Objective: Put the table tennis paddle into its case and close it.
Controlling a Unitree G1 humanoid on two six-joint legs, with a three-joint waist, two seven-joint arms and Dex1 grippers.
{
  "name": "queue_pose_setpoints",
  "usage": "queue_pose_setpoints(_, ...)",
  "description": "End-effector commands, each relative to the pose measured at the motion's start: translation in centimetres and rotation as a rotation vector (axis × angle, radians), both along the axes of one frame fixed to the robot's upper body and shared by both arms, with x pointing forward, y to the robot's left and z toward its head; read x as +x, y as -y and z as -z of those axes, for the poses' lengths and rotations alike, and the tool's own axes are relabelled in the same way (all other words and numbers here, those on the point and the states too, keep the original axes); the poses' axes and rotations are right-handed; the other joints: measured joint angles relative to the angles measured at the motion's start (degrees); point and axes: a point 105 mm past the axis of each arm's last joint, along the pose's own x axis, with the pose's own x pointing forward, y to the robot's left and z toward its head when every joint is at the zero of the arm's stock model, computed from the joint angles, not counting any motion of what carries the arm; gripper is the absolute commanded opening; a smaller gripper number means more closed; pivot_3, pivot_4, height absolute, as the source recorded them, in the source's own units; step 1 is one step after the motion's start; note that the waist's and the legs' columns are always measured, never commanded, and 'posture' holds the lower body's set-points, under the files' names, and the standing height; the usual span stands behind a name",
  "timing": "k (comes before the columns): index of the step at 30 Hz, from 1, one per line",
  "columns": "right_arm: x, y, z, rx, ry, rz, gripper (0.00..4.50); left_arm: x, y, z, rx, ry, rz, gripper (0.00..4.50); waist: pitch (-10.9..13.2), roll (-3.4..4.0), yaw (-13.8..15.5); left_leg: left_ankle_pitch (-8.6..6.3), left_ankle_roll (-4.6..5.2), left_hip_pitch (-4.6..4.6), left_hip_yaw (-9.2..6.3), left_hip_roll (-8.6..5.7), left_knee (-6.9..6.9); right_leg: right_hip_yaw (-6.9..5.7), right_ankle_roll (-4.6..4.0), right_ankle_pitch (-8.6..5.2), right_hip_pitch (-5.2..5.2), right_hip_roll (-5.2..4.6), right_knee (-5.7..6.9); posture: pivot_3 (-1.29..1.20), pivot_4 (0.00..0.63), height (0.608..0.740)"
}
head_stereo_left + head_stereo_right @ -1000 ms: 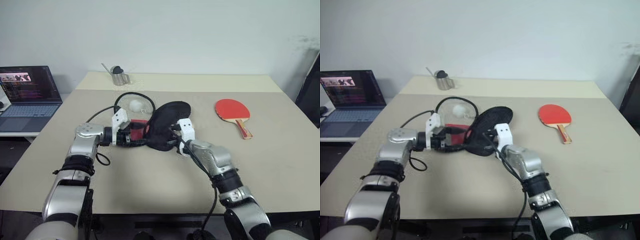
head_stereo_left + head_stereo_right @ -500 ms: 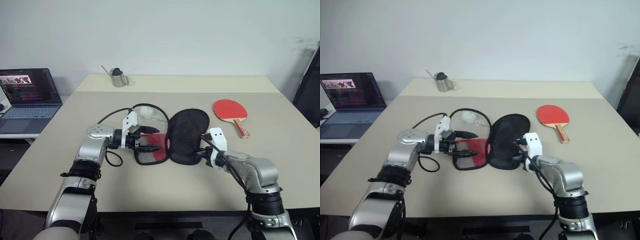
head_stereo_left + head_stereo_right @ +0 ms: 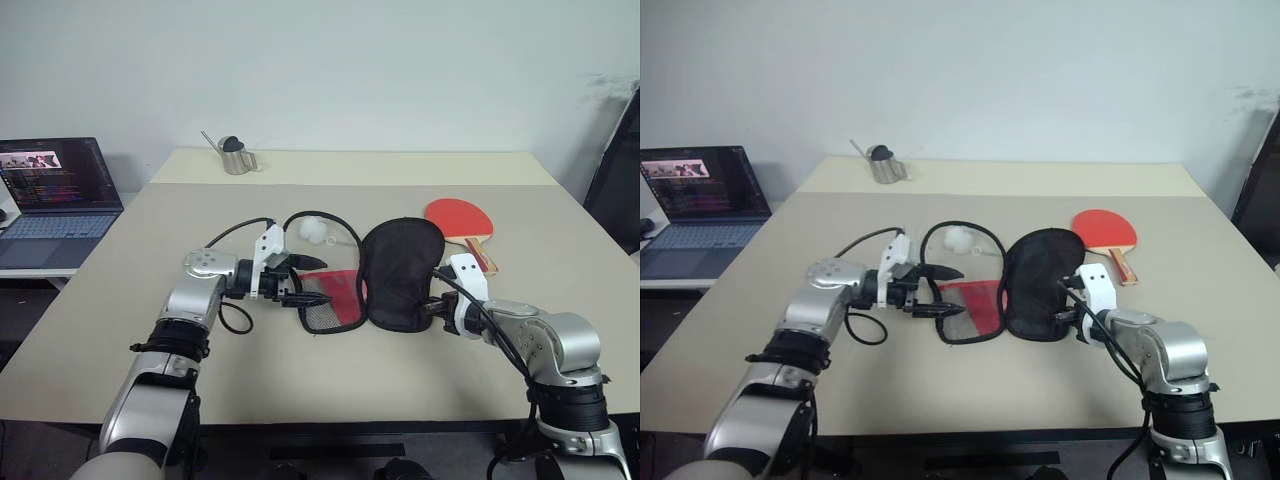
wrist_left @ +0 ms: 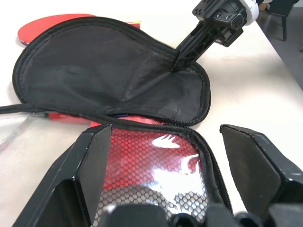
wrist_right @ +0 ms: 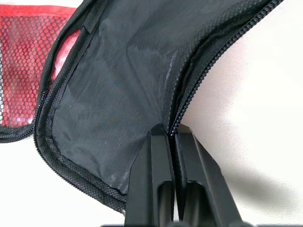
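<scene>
On the bench [image 3: 300, 400], the case [image 3: 375, 280] lies unzipped mid-surface, black flap folded toward my right side, red mesh half toward my left. My right jaws [image 5: 171, 137] are pressed together, pinching the flap's zip edge. My left jaws [image 3: 305, 280] stand spread at the mesh half, empty. The paddle [image 3: 458, 222] lies just beyond the flap, nearer my right arm, handle pointing toward me; the flap hides part of its blade.

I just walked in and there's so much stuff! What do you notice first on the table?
In the middle of the table lies the case, unzipped and spread open, with its black flap pinched by the right end effector. The left end effector hovers open over the case's red mesh half. The red table tennis paddle lies behind it, toward the right.
</scene>
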Motion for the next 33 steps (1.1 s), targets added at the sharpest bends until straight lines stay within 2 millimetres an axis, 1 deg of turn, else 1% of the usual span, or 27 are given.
queue_pose_setpoints(1, 0.2, -0.3, -0.8, 0.008, 0.032, -0.014, 0.03, -0.1, 0.5, -1.4, -0.014, 0.054, 0.028, 3.99, 0.0, 0.00, 0.0, 0.00, 0.00, 0.00, 0.00, 0.00, 0.00, 0.00, 0.00, 0.00, 0.00, 0.00, 0.00, 0.00, 0.150, 0.740)
queue_pose_setpoints(4, 0.7, 0.0, -0.8, 0.001, 0.043, 0.000, 0.03, -0.1, 0.5, -1.4, -0.012, 0.053, 0.028, 3.99, 0.0, 0.00, 0.0, 0.00, 0.00, 0.00, 0.00, 0.00, 0.00, 0.00, 0.00, 0.00, 0.00, 0.00, 0.00, 0.00, 0.150, 0.740)
queue_pose_setpoints(7, 1.2, 0.7, -1.2, -0.024, 0.065, 0.015, 0.68, -0.2, 0.5, -1.3, -0.012, 0.053, 0.026, 3.99, 0.0, 0.00, 0.0, 0.00, 0.00, 0.00, 0.01, 0.00, 0.01, 0.00, 0.00, 0.00, 0.00, 0.00, 0.00, 0.00, 0.150, 0.740)
queue_pose_setpoints(14, 2.3, 3.4, -2.7, -0.148, 0.167, 0.069, 3.07, -0.2, 0.6, -1.2, -0.018, 0.052, 0.020, 3.99, 0.0, 0.00, 0.0, 0.00, 0.00, -0.01, 0.02, 0.00, 0.01, 0.01, 0.01, 0.00, -0.01, 0.00, -0.03, 0.00, 0.150, 0.740)
queue_pose_setpoints(16, 2.3, 3.6, -3.4, -0.144, 0.193, 0.064, 3.76, -0.1, 0.7, -1.2, -0.022, 0.054, 0.018, 3.99, 0.0, 0.00, 0.0, 0.00, 0.00, -0.02, 0.02, 0.00, 0.01, 0.01, 0.01, 0.00, -0.01, 0.01, -0.03, 0.00, 0.150, 0.740)
queue_pose_setpoints(18, 2.1, 3.5, -4.6, -0.107, 0.241, 0.045, 4.47, 0.0, 0.9, -1.3, -0.032, 0.060, 0.012, 3.99, 0.0, 0.00, 0.0, 0.00, 0.00, -0.02, 0.02, 0.00, 0.01, 0.01, 0.01, 0.00, -0.01, 0.01, -0.03, 0.00, 0.150, 0.740)
queue_pose_setpoints(21, 1.5, 4.0, -6.5, -0.078, 0.314, 0.036, 4.47, 0.3, 1.2, -1.8, -0.059, 0.065, 0.000, 3.99, 0.0, 0.01, 0.0, 0.00, 0.00, -0.03, 0.02, 0.00, 0.01, 0.01, 0.01, 0.00, -0.01, 0.01, -0.03, 0.00, 0.150, 0.740)
queue_pose_setpoints(23, 0.9, 5.3, -7.1, -0.098, 0.348, 0.055, 4.47, 0.4, 1.4, -2.1, -0.073, 0.066, -0.002, 3.99, 0.0, 0.01, 0.1, 0.00, 0.00, -0.05, 0.01, 0.00, 0.01, 0.00, 0.01, -0.01, -0.01, 0.01, -0.05, 0.00, 0.150, 0.740)
queue_pose_setpoints(25, 0.7, 7.0, -7.2, -0.106, 0.365, 0.114, 4.47, 0.5, 1.7, -2.1, -0.075, 0.070, -0.001, 3.99, 0.0, 0.00, 0.2, 0.00, 0.00, -0.07, 0.00, 0.00, 0.01, -0.01, 0.01, -0.01, 0.01, 0.01, -0.10, 0.00, 0.150, 0.740)
queue_pose_setpoints(29, 1.0, 9.8, -6.8, -0.178, 0.389, 0.217, 4.47, 0.9, 2.2, -2.4, -0.084, 0.083, -0.009, 3.99, 0.0, 0.00, 0.2, 0.00, 0.00, -0.08, 0.02, -0.02, 0.02, 0.00, 0.02, 0.00, 0.01, -0.01, -0.12, 0.00, 0.150, 0.740)
queue_pose_setpoints(31, 1.5, 11.4, -5.8, -0.196, 0.363, 0.274, 4.47, 1.2, 2.7, -2.6, -0.092, 0.099, -0.013, 3.99, 0.0, 0.00, 0.2, 0.00, 0.00, -0.08, 0.02, -0.02, 0.07, 0.01, 0.02, 0.00, 0.01, -0.01, -0.10, 0.00, 0.150, 0.740)
queue_pose_setpoints(33, 2.1, 12.5, -5.0, -0.198, 0.357, 0.310, 4.47, 1.3, 3.2, -2.9, -0.102, 0.106, -0.006, 3.99, 0.0, 0.00, 0.1, 0.00, 0.00, -0.07, 0.02, -0.02, 0.14, 0.01, 0.03, 0.00, 0.03, 0.00, -0.07, 0.00, 0.150, 0.740)
